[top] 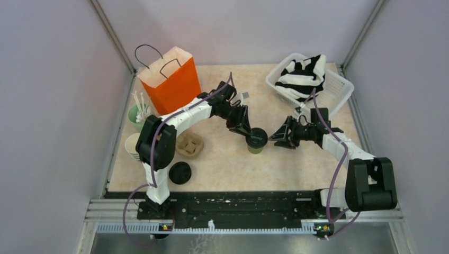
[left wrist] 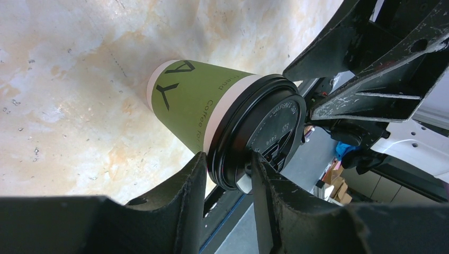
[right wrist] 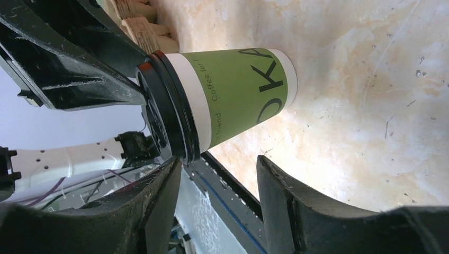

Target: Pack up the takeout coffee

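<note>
All three views show my left gripper (left wrist: 227,157) pinching takeout coffee (left wrist: 193,106) by lid rim; my right gripper (right wrist: 219,161) beside it, agape, empty.

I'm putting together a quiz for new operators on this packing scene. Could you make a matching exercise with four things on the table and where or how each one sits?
Things:
1. coffee cup
2. paper bag
3. basket
4. loose lid

Descriptions:
A. white, at the back right, holding a striped cloth
B. black, lying flat near the front left
C. green with a black lid on, upright in the middle of the table
D. orange, standing at the back left

Pairs: 1-C, 2-D, 3-A, 4-B
</note>
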Action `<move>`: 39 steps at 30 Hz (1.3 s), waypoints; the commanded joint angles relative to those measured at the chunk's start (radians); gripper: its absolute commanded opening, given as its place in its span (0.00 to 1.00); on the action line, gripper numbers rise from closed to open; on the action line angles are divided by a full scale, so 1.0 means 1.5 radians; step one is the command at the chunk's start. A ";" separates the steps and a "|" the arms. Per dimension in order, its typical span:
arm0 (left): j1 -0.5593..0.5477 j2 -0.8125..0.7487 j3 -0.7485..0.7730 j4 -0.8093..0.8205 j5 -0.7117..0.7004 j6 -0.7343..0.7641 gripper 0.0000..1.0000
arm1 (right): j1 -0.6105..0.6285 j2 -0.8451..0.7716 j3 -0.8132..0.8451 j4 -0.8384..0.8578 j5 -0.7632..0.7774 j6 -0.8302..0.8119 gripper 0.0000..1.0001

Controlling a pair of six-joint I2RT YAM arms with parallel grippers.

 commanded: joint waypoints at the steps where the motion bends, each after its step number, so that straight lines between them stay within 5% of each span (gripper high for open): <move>1: 0.003 0.008 -0.007 0.000 -0.002 0.011 0.42 | 0.004 0.007 0.026 0.019 -0.015 -0.017 0.54; 20: 0.003 0.014 -0.005 -0.004 0.003 0.017 0.39 | 0.029 0.049 0.034 0.043 0.036 0.003 0.53; 32: 0.004 0.018 -0.049 -0.009 -0.025 0.026 0.37 | 0.082 0.090 0.030 -0.059 0.215 -0.023 0.49; 39: 0.005 0.017 -0.016 -0.025 -0.025 0.028 0.39 | 0.083 0.054 0.075 -0.114 0.224 -0.037 0.49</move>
